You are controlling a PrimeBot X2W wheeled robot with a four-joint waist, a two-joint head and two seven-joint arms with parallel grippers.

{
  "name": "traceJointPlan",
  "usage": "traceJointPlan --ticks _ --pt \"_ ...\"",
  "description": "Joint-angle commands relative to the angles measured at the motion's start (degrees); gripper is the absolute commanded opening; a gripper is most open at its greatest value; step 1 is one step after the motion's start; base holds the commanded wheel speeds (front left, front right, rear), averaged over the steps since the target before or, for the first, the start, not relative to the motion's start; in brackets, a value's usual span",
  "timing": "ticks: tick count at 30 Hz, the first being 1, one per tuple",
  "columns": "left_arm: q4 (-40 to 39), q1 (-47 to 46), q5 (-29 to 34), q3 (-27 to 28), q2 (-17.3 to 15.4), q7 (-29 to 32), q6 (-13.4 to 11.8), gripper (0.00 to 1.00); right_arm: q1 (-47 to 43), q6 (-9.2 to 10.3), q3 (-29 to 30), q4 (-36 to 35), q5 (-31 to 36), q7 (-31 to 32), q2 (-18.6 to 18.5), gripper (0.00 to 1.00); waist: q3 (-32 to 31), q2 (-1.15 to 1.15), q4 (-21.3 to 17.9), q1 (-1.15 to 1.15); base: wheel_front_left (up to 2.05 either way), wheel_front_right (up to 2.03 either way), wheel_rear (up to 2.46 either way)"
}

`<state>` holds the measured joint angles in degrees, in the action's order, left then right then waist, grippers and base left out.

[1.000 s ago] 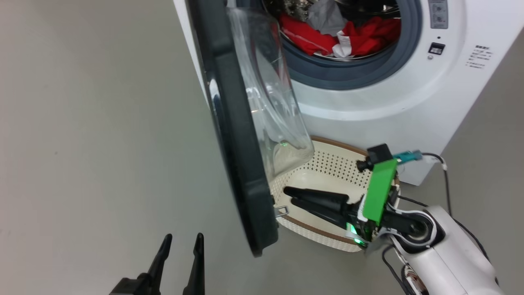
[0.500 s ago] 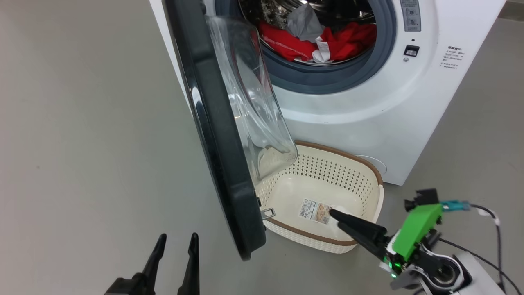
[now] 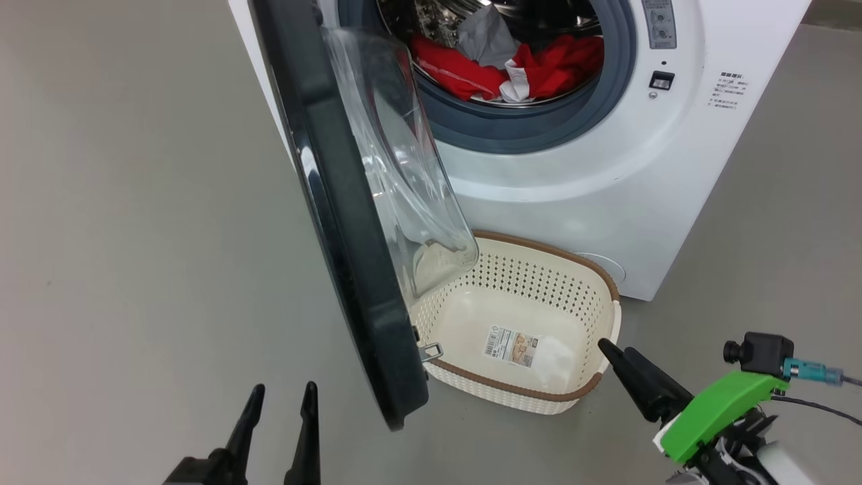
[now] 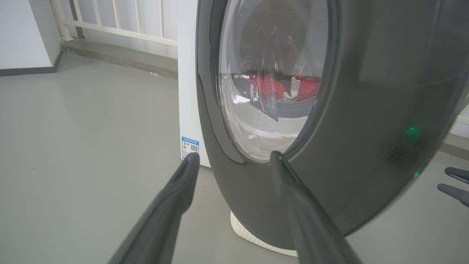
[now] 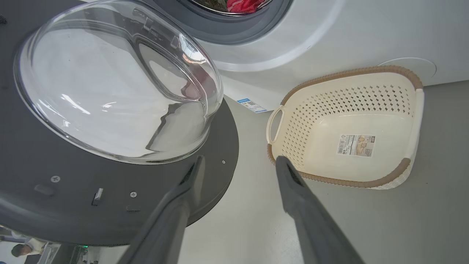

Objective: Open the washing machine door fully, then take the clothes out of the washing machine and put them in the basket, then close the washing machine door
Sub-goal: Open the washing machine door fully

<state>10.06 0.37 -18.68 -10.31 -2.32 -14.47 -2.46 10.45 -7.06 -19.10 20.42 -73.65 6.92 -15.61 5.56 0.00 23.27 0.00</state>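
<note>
Clothes (image 3: 532, 64) lie inside the washing machine (image 3: 606, 175), up and ahead of the right end effector (image 3: 616, 357), which is the nearer one, empty with fingers apart beside the basket (image 3: 559, 254); the left end effector (image 3: 283, 397), also spread, sits outside the part-open door (image 3: 337, 222).

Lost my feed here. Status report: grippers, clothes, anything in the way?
Left gripper open, outside the washing machine door. Right gripper open, near the basket. Clothes in the washing machine, basket empty. Door open, close beside basket.
</note>
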Motion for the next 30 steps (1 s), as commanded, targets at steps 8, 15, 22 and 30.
traceJointPlan --ticks 8,15,22,30 --pt "-1.1 -0.2 0.5 2.3 -0.6 -0.5 0.1 1.00 0.9 -0.43 -12.1 2.7 9.7 -20.2 -6.0 1.00 -0.1 0.00 -0.4 0.00 0.00 0.00 0.00" --pt "-1.2 -0.3 0.6 2.6 -0.6 -0.5 0.0 1.00 1.3 -0.43 -8.2 5.3 19.6 -21.9 -4.9 1.00 -0.1 0.00 -0.5 0.00 0.00 0.00 0.00" --pt "-1.4 -0.2 0.6 2.8 -0.6 -0.5 -0.1 1.00 -3.9 -0.43 4.2 0.4 35.9 -21.9 0.5 1.00 -0.3 0.00 -0.4 0.00 0.00 0.00 0.00" --pt "-1.5 -0.5 0.6 2.8 -0.6 -0.5 -0.1 1.00 -9.7 -0.43 13.9 -5.2 49.6 -21.9 6.6 1.00 -0.3 0.00 -0.3 0.00 0.00 0.00 0.00"
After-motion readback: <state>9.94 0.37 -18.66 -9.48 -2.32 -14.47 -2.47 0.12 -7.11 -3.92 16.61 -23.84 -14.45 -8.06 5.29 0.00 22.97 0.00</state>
